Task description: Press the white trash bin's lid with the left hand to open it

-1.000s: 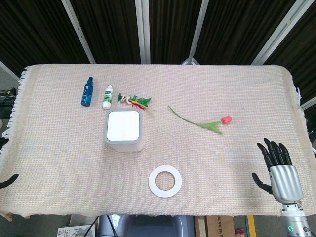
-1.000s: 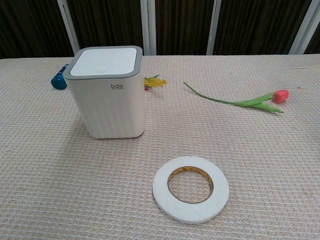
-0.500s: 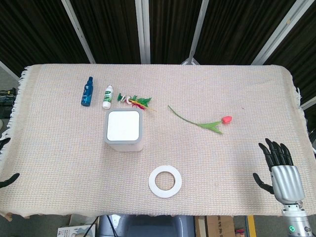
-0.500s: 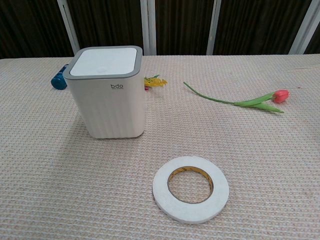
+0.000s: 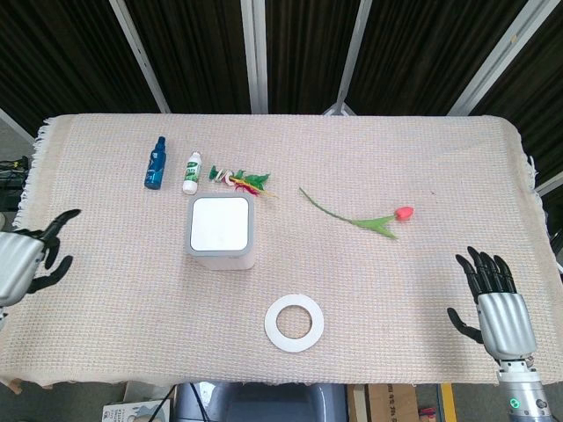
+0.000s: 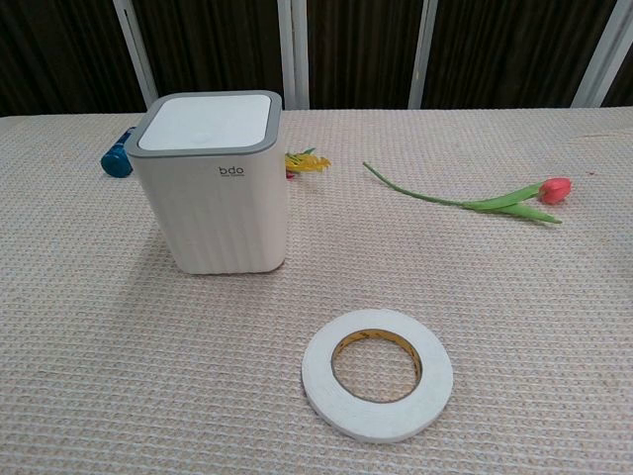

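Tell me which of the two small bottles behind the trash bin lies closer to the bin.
The white bottle with the green label. It lies just behind the white trash bin's back left corner, while the blue bottle lies further left, farther from the bin.

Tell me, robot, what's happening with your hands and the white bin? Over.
Left hand open at table's left edge, right hand open, both empty. White trash bin upright, lid shut, untouched. Path to it looks clear.

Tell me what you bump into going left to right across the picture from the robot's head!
left hand → blue bottle → white bottle → white trash bin → tape roll → tulip → right hand
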Controlling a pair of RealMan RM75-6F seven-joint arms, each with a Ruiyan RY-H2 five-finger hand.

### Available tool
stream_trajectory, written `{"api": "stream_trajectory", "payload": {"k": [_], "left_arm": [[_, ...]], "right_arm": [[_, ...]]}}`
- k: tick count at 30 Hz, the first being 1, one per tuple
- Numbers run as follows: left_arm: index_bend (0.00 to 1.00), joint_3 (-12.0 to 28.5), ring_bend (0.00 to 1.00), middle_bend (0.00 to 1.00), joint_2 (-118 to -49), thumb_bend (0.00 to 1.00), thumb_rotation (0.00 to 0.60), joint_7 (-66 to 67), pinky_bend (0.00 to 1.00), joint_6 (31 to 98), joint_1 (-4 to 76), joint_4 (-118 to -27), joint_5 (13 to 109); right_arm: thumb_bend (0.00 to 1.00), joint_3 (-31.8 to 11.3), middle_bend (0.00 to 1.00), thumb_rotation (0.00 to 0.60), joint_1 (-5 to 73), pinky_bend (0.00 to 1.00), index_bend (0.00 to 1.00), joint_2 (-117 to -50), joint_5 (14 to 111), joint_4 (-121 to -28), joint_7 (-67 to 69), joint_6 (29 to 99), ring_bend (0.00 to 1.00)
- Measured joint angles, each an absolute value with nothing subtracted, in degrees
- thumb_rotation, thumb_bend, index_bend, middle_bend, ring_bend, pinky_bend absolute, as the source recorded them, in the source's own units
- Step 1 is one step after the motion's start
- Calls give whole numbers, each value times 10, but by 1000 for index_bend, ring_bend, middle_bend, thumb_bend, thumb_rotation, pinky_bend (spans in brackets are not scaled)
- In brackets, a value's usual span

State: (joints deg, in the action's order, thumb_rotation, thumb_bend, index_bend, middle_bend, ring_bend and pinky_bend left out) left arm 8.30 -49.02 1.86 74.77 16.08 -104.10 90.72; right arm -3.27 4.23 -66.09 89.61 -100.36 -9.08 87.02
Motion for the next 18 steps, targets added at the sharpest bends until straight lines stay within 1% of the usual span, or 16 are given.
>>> {"api": "stream_trajectory", "payload": {"k": [5, 8, 11, 18], "left_arm": [[224, 99, 735, 848, -471, 695, 600, 78, 688, 648, 224, -1107, 875], [224, 105, 736, 851, -464, 708, 600, 110, 688, 608, 252, -1137, 849], [224, 110, 737, 851, -462, 717, 600, 131, 688, 581, 274, -1158, 829], [224, 117, 738, 852, -475, 725, 600, 184, 688, 546, 312, -1180, 774]], "right_arm": [[268, -33, 19, 600, 43, 0, 121, -661, 894, -1003, -92, 868, 0], [268, -34, 19, 600, 43, 0, 121, -661, 893, -1002, -92, 868, 0], [268, -34, 19, 600, 43, 0, 121, -661, 892, -1002, -91, 869, 0], [268, -37, 19, 600, 44, 0, 121, -660, 884, -998, -87, 864, 0]]}}
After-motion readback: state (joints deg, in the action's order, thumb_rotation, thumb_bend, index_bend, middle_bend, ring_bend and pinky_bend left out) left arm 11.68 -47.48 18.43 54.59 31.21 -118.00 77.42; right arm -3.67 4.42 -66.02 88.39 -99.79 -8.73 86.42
